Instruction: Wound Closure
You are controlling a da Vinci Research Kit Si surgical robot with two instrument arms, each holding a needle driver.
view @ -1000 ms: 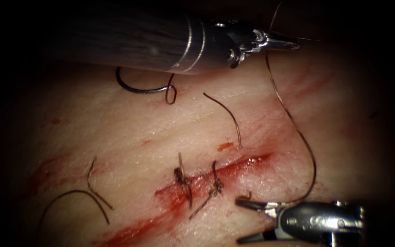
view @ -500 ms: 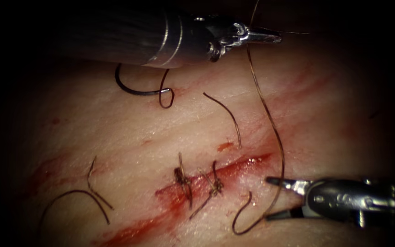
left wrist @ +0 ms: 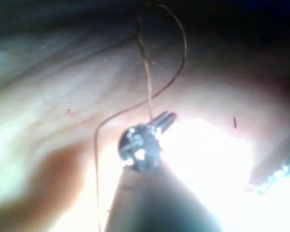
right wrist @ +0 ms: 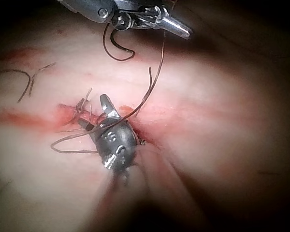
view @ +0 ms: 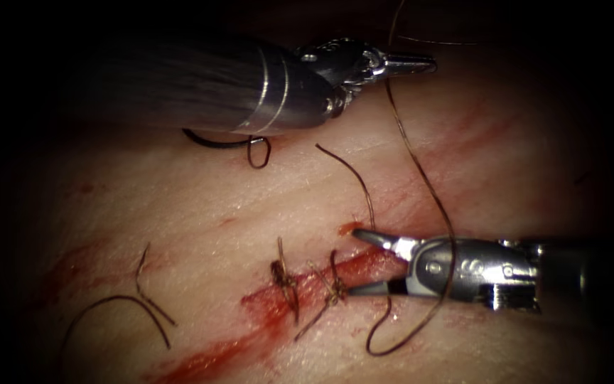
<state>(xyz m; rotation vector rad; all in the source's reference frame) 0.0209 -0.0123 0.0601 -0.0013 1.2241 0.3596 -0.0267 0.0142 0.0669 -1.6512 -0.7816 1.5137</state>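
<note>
L claw (view: 410, 65) sits past the far end of the cut (view: 300, 299), jaws closed on the thread (view: 421, 178). From there the thread runs down across the R tool's body, loops on the tissue (view: 200, 213) just near side of it and curls back up beside the cut's R end. R claw (view: 364, 262) is spread wide over the cut's R end, holding nothing, one jaw on each side of the cut, right beside the two knotted stitches (view: 307, 281). Needle (view: 211, 140) lies loose on the tissue, on the far side of the cut, partly hidden under the L tool's shaft, not in the tissue. Cut thread ends (view: 119, 306) lie far L.
</note>
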